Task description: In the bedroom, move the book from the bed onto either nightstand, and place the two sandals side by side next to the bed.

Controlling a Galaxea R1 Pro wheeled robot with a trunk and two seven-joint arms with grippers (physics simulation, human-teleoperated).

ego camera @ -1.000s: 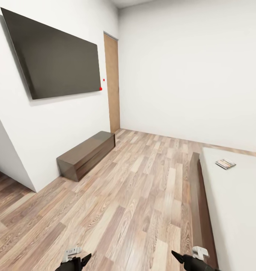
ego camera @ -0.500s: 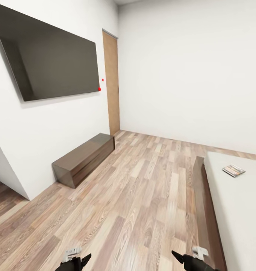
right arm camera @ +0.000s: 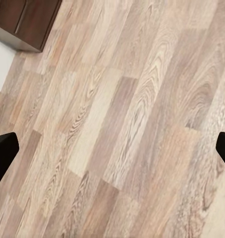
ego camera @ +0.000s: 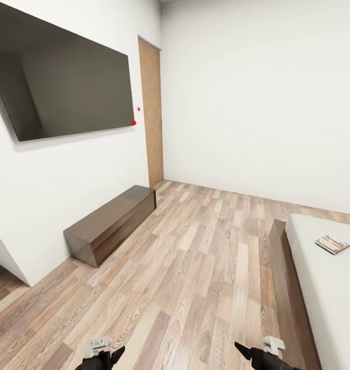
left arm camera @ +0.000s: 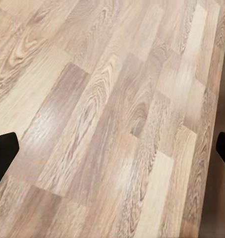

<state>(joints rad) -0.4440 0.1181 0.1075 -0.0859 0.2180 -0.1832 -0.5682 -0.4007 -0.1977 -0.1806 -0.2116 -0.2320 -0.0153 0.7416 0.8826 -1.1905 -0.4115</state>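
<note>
Nothing of the task is done as far as you can see: the book (ego camera: pixel 332 244) lies on the bed (ego camera: pixel 324 288), near its far end. Sandals and nightstand remain to be found. Left gripper (ego camera: pixel 104 353) and right gripper (ego camera: pixel 258 350) hang spread and empty above the floor (ego camera: pixel 195 267).

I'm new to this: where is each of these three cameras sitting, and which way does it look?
Head view: from the robot's head, forward and down across the floor to the bed with the book; both grippers' tips at the bottom edge.
Left wrist view: near the left gripper, facing the floor, jaws apart.
Right wrist view: near the right gripper, facing the floor, jaws apart.
Shared: wood-plank floor.
</note>
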